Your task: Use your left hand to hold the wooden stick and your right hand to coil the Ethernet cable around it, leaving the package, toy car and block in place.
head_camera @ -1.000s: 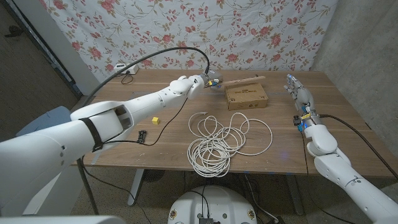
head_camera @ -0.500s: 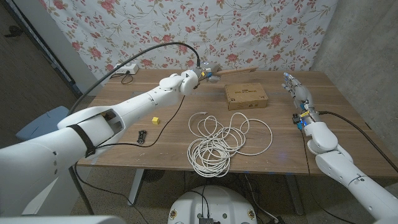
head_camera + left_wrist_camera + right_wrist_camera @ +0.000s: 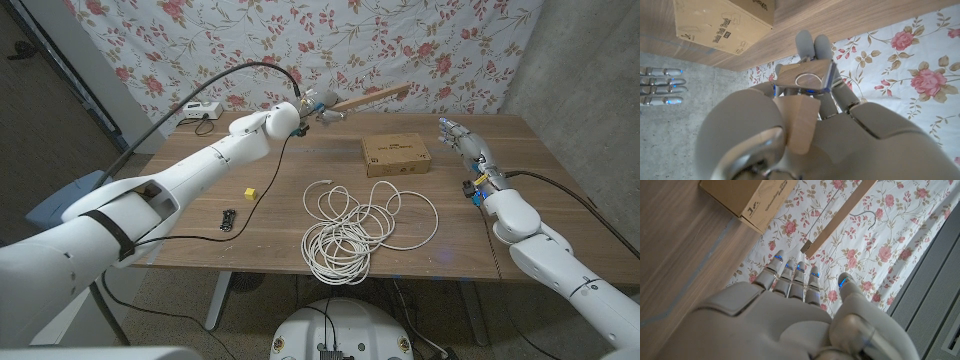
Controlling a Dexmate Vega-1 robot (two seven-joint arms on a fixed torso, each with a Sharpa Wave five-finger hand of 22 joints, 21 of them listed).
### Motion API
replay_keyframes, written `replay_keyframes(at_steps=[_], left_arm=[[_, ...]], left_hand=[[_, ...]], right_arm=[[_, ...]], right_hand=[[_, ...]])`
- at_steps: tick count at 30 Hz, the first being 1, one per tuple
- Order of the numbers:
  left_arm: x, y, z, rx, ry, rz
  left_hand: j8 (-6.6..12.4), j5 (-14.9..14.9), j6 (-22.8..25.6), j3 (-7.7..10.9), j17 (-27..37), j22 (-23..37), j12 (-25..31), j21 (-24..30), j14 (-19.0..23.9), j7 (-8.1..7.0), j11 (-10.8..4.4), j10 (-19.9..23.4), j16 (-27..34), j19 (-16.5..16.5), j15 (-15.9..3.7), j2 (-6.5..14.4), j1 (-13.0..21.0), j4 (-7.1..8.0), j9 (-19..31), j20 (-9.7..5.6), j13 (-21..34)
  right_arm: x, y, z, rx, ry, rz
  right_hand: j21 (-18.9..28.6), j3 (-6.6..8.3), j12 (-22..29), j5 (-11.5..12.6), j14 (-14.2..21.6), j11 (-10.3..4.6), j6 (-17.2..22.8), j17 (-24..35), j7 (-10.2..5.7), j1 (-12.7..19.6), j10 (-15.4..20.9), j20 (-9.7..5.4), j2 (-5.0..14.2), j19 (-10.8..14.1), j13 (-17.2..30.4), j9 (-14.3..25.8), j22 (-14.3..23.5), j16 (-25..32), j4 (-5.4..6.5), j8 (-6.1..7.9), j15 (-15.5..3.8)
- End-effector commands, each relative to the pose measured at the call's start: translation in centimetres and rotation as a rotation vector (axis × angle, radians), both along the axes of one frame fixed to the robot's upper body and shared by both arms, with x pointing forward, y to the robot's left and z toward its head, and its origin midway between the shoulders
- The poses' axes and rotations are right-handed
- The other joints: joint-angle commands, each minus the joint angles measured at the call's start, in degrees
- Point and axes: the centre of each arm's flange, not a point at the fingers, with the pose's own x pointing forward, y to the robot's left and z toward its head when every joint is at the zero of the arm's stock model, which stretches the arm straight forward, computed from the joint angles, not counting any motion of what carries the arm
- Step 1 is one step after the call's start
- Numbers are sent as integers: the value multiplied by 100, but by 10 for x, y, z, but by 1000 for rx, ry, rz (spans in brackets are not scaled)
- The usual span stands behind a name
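Observation:
My left hand (image 3: 315, 105) grips one end of the wooden stick (image 3: 372, 97) and holds it in the air above the table's far edge, pointing right. In the left wrist view the stick's end (image 3: 800, 117) sits in that hand (image 3: 805, 100). The white Ethernet cable (image 3: 355, 225) lies in loose coils on the table's middle, untouched. My right hand (image 3: 468, 145) hovers open over the right side of the table, fingers straight (image 3: 790, 280). The cardboard package (image 3: 395, 154) lies behind the cable. The yellow block (image 3: 250, 193) and the small black toy car (image 3: 229, 218) sit at the left.
A white power strip (image 3: 200, 110) with a black cable lies at the table's (image 3: 540, 190) far left corner. A floral cloth (image 3: 430, 40) hangs behind the table. The package (image 3: 747, 197) and the stick (image 3: 835, 222) show ahead of my right hand.
My left hand has lifted the stick off the table beside the package and raised it up and back. My right hand has shifted left, towards the package.

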Motion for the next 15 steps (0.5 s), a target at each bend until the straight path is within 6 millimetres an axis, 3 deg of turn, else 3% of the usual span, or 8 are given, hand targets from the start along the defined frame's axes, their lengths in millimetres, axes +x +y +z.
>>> replay_keyframes(at_steps=[1,9,15], left_arm=[[-14,38,18,-33,165,-70],[-15,46,25,0,237,-84],[-17,52,34,4,270,-105]], left_hand=[[3,36,85,0,1556,-37,71,-21,142,42,66,-18,1364,-63,-262,1,-44,-43,5,13,20],[11,53,94,-6,1549,-103,107,-9,123,55,81,-22,1443,-74,-259,20,-52,-58,-7,18,18],[10,63,72,-12,1546,-156,133,13,112,71,80,-6,1513,-73,-258,44,-55,-70,-12,22,18]], right_arm=[[-18,38,17,-178,38,-29],[-21,67,29,-302,44,-14],[-21,90,36,-411,40,-15]], right_hand=[[22,135,-16,-20,82,-53,87,23,-16,297,54,-19,31,72,9,10,26,23,-147,30,-43],[-5,313,-76,-60,92,-242,110,39,-68,733,11,112,65,44,10,14,31,-9,-295,18,-111],[-7,376,-77,-72,143,-245,148,54,-87,921,43,172,58,53,12,18,32,5,-322,27,-161]])
